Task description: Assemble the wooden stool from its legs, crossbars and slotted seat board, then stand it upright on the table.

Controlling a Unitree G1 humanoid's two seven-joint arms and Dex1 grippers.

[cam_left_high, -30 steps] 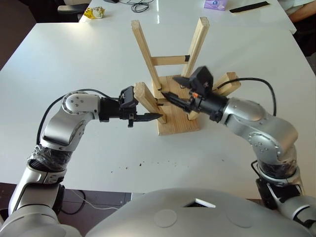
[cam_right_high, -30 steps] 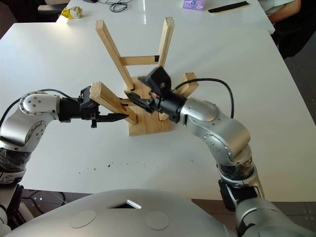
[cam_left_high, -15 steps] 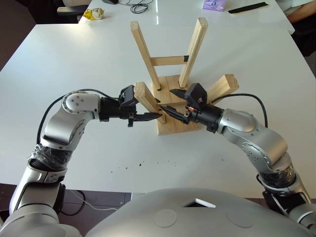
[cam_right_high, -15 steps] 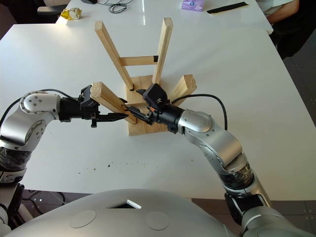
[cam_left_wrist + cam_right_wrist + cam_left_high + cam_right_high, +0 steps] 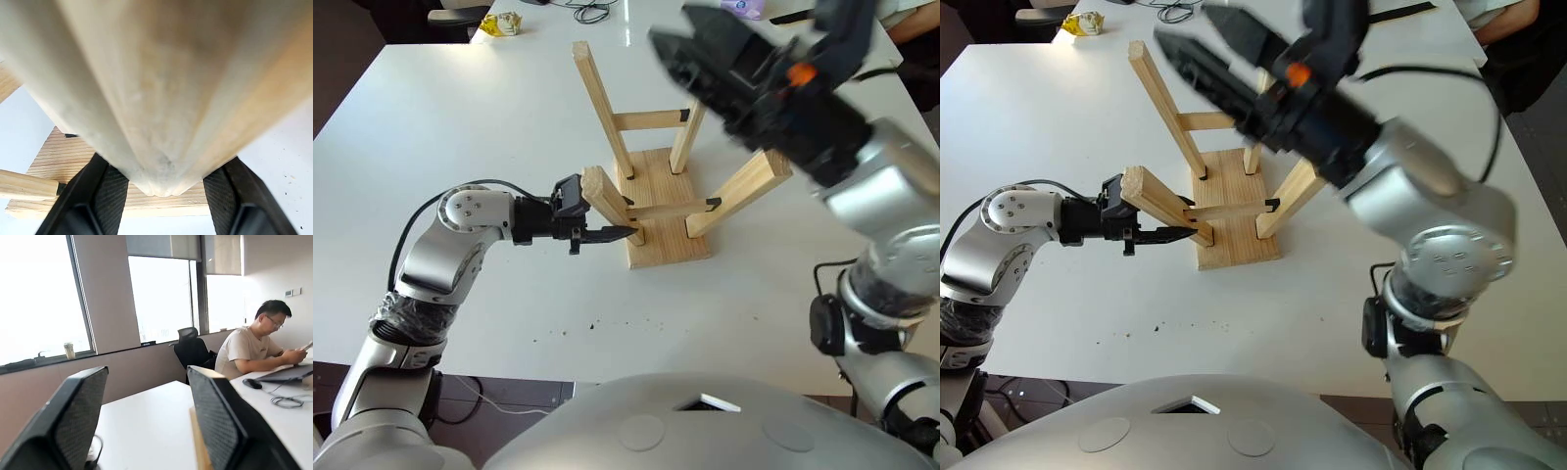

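The wooden stool lies upside down, its seat board (image 5: 671, 245) flat on the white table (image 5: 460, 127) and its legs pointing up. One crossbar (image 5: 651, 120) joins the two far legs; a second crossbar (image 5: 666, 209) runs between the near-left leg (image 5: 599, 191) and the near-right leg (image 5: 744, 191). My left gripper (image 5: 617, 233) is shut on the near-left leg low down, and the leg (image 5: 161, 88) sits between its fingers (image 5: 102, 191). My right gripper (image 5: 1209, 39) hangs high above the stool, open and empty, its fingers (image 5: 78, 416) wide apart.
A yellow packet (image 5: 501, 24), cables (image 5: 592, 12) and a black strip (image 5: 783, 18) lie at the table's far edge. Dark specks (image 5: 597, 328) dot the near part of the table. Open table lies left and right of the stool.
My right gripper has left the near crossbar and risen high above the stool. The left gripper has kept its hold on the near-left leg.
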